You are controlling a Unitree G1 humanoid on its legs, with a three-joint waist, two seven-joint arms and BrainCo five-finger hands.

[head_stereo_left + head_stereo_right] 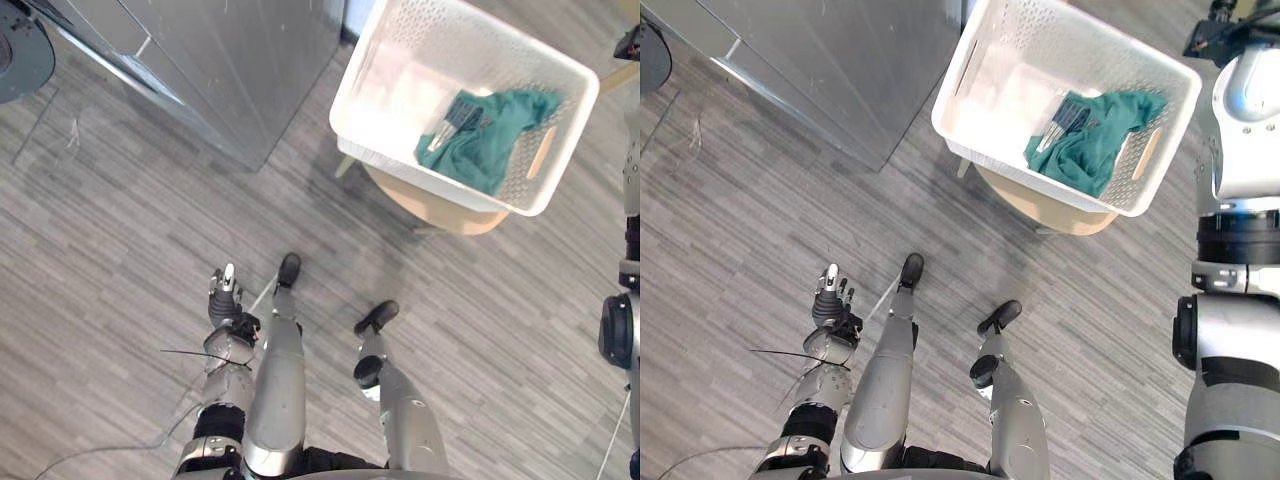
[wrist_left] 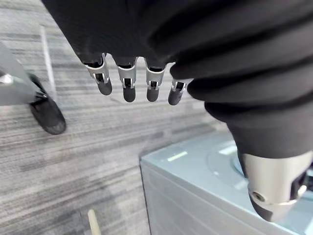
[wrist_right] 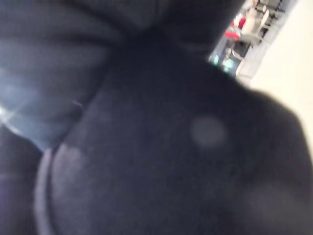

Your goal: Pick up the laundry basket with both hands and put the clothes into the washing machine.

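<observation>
A white perforated laundry basket [image 1: 362, 75] stands on a light wooden stool [image 1: 440, 214] ahead of me to the right. A teal garment [image 1: 490, 135] with a dark striped piece lies crumpled in its right half. The grey washing machine [image 1: 230, 70] stands ahead on the left, and the left wrist view shows its grey body [image 2: 195, 191]. My left hand [image 1: 226, 292] hangs low by my left side, far from the basket, its fingers [image 2: 129, 83] straight and empty. My right arm [image 1: 1240, 130] rises along the right edge beside the basket. The right wrist view shows a dark cover [image 3: 146, 147].
Grey wood-pattern floor [image 1: 120, 260] lies between me and the basket. A round dark door-like part [image 1: 18, 52] sits at the far left of the machine.
</observation>
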